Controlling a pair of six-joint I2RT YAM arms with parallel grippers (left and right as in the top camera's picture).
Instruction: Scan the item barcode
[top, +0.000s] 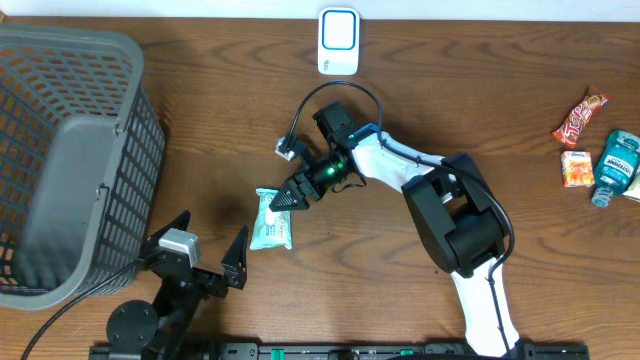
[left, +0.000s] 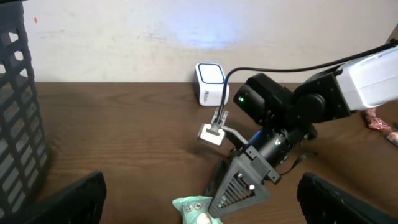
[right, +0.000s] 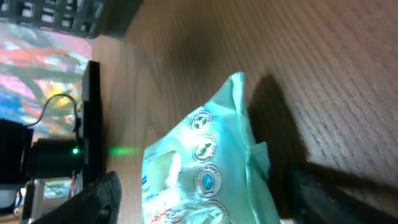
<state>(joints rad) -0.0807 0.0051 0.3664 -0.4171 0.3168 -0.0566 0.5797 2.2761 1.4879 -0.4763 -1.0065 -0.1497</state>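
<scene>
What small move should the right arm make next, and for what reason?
Probably close the right gripper fully on the soft teal plastic wipes packet. The packet lies on the brown wooden table, and the right wrist view shows it between the two dark fingers, which do not seem to press it yet. It needs a firm grip before any lift.

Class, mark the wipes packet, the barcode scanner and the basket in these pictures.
wipes packet (top: 270, 228), overhead view, middle of its top face.
barcode scanner (top: 339, 35), overhead view, its blue-framed front panel.
basket (top: 138, 150), overhead view, its right mesh wall.
</scene>
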